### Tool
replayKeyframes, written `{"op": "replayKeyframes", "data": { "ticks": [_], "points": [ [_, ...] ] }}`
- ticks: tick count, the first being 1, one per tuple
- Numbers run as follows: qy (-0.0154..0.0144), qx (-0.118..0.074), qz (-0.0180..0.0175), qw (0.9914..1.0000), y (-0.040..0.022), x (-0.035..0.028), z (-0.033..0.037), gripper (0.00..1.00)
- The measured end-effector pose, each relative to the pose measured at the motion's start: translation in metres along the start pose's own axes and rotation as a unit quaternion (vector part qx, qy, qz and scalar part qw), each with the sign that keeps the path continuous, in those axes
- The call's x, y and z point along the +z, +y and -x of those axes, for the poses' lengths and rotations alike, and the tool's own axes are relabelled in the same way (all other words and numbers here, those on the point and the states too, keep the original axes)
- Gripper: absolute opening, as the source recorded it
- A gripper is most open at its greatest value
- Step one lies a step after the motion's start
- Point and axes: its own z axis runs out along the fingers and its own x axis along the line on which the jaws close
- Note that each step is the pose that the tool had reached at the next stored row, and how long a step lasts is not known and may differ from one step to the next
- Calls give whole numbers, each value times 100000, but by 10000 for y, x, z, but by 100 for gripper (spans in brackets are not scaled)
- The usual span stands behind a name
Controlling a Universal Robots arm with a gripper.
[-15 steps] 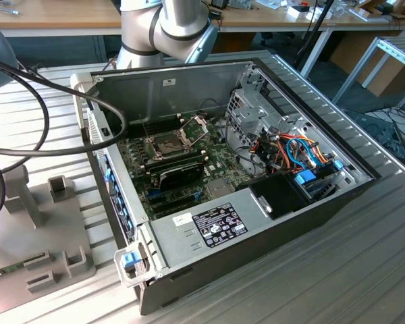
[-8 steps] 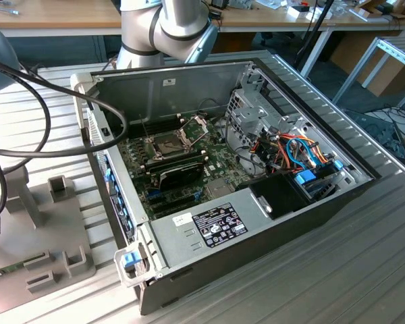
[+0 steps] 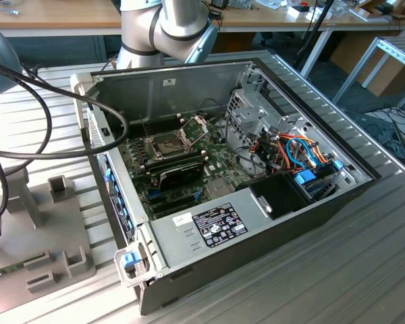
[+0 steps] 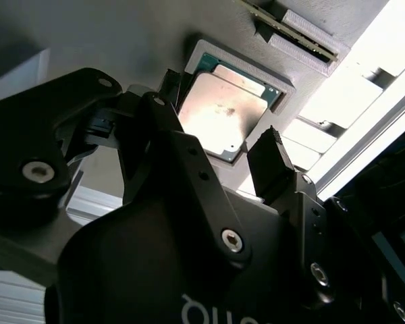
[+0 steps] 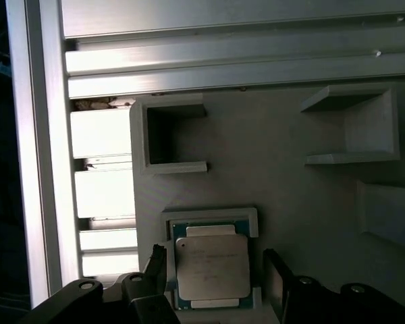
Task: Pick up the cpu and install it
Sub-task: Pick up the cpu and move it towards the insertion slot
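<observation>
Nothing is installed yet: the single cpu lies flat in its recess in the grey holder, seen in both wrist views. The two jaws are spread, one on each side of it, apparently not touching it. Pick-up and seating are both left. At the centre of the exterior view, the one motherboard socket inside the open computer case looks empty, its frame raised
</observation>
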Motion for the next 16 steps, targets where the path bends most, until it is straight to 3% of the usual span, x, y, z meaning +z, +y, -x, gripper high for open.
{"op": "replayKeyframes", "data": {
  "ticks": [16],
  "points": [
    [-6,-33,-5,100000,2,33,6,67]
  ]
}}
